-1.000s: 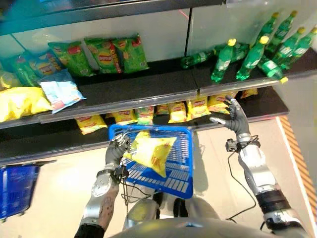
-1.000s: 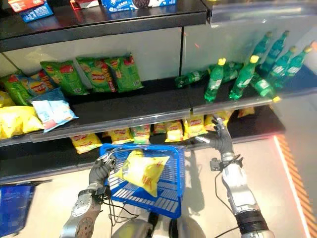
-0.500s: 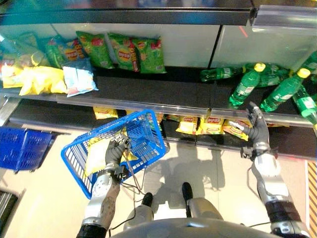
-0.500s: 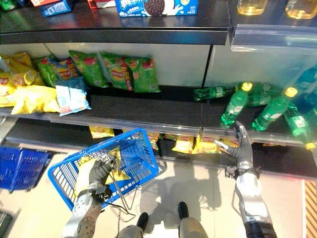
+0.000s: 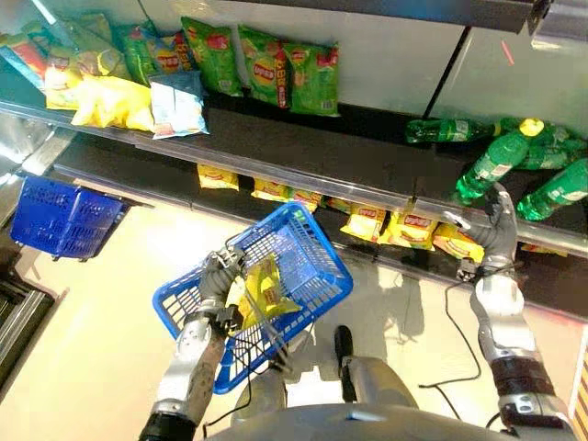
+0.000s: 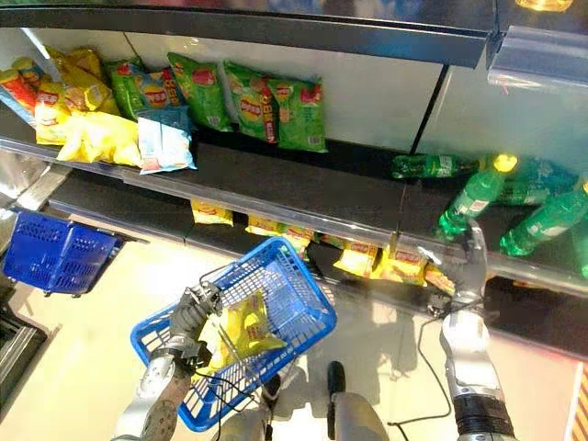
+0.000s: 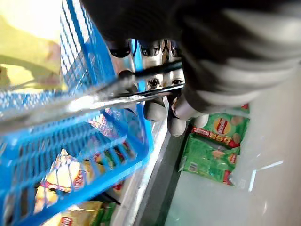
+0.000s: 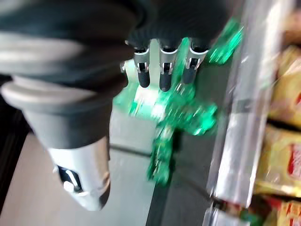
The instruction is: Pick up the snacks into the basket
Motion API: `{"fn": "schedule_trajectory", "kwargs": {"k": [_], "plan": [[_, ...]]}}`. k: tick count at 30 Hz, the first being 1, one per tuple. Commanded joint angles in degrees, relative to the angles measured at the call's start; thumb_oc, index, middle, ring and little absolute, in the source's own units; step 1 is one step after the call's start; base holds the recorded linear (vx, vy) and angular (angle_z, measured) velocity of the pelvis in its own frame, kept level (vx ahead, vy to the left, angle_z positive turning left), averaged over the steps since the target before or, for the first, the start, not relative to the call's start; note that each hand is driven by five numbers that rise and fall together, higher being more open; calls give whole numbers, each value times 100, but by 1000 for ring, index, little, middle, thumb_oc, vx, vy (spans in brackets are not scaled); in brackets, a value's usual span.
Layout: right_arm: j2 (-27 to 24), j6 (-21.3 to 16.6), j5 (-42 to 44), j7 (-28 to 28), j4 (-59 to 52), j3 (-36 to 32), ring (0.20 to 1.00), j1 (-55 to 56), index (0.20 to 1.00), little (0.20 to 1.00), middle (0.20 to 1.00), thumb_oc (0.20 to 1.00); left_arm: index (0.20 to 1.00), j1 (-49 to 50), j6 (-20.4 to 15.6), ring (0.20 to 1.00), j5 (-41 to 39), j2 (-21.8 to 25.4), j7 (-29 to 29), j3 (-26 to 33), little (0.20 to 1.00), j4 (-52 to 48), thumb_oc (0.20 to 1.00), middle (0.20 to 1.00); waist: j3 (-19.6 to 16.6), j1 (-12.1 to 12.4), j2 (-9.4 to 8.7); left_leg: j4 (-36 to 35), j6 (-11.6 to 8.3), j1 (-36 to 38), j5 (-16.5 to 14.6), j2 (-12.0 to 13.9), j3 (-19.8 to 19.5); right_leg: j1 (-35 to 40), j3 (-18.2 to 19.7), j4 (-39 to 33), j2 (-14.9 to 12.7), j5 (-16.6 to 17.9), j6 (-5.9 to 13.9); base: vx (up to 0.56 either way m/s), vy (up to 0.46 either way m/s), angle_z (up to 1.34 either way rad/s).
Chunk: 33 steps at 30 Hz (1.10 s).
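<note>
Since a second ago our view has swung left along the shelves, and the blue basket (image 5: 266, 294) now hangs tilted instead of level; the yellow snack bag (image 5: 262, 292) is still inside it, so one pick is banked and more remain. Our left hand (image 5: 219, 280) stays curled round the basket's wire handle (image 7: 117, 89). Our right hand (image 5: 496, 225) is raised with fingers straight and empty at the front edge of the middle shelf (image 5: 303, 175), just above the yellow snack bags (image 5: 395, 228) on the lower shelf, beside the green bottles (image 5: 496, 161)
</note>
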Motion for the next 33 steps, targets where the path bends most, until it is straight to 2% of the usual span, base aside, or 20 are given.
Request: {"fn": "schedule_trajectory", "kwargs": {"k": [1,5,15,24,33], "plan": [[-486,-256,138,-566,349,-164,1000,-770,1000,1000,1000,1000,200,-339,-938,200,267,389,52,143,200,-1299,200,200,-172,69,-271,31,268,-67,-342,-428,-88,25,443,-381,-311,-110,684,-121,26,-57],[-865,-242,333,-877,947,-53,1000,-1479,1000,1000,1000,1000,200,-303,-1030,200,173,472,107,70,200,-1431,200,200,-15,176,-257,140,306,-268,-373,-437,70,-250,621,-353,-279,-1,716,-73,8,-50],[-1640,-206,437,-990,1689,224,1000,-2353,1000,1000,1000,1000,200,-542,-1125,200,133,558,158,-207,200,-1441,200,200,290,194,-226,302,294,-473,-416,-436,197,-522,775,-194,-208,7,700,-22,-7,-14],[-2536,-299,946,-715,2513,1018,1000,-3855,1000,1000,1000,1000,200,-716,-1197,200,22,708,19,-564,200,-1561,200,200,618,271,-219,492,232,-735,-428,-473,272,-820,845,20,-144,36,690,-48,-10,-3],[-2996,-333,1381,-436,2739,1705,1000,-4902,1000,1000,1000,1000,200,-795,-1167,200,-19,833,-26,-649,200,-1669,200,200,907,303,-347,835,177,-1113,-481,-533,267,-1141,820,287,-70,46,661,-50,-21,-1]]}}
